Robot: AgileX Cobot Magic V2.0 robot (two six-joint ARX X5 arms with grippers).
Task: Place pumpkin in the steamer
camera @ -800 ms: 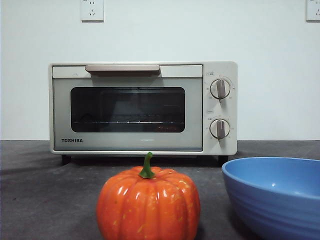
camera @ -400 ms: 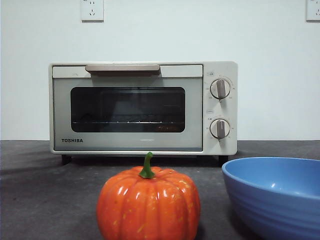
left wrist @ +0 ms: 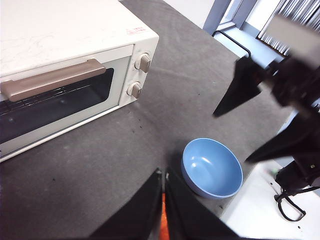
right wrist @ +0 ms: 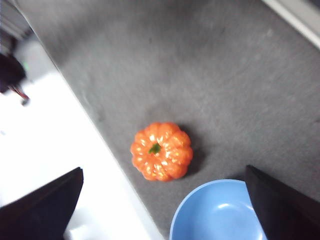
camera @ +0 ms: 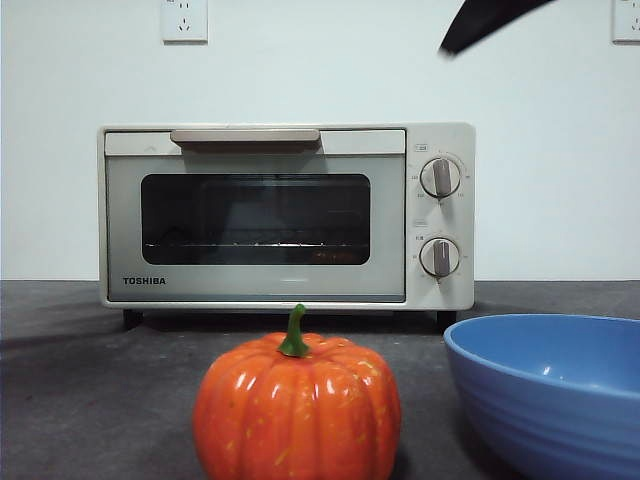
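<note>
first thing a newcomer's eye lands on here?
Probably the glossy orange pumpkin, near and large at the front of the table, just beside the blue bowl. Behind them stands the cream steamer, door shut. The right gripper hangs open high above the pumpkin; the left gripper waits, shut, holding nothing.

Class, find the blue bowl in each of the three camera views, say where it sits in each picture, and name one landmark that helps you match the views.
Front view: the blue bowl fills the lower right corner, cut off by the edge.
Left wrist view: it shows whole, low and right of centre.
Right wrist view: only part shows at the bottom edge.
Shared landmark: the pumpkin beside the bowl; the left wrist view shows only an orange sliver of it.
</note>
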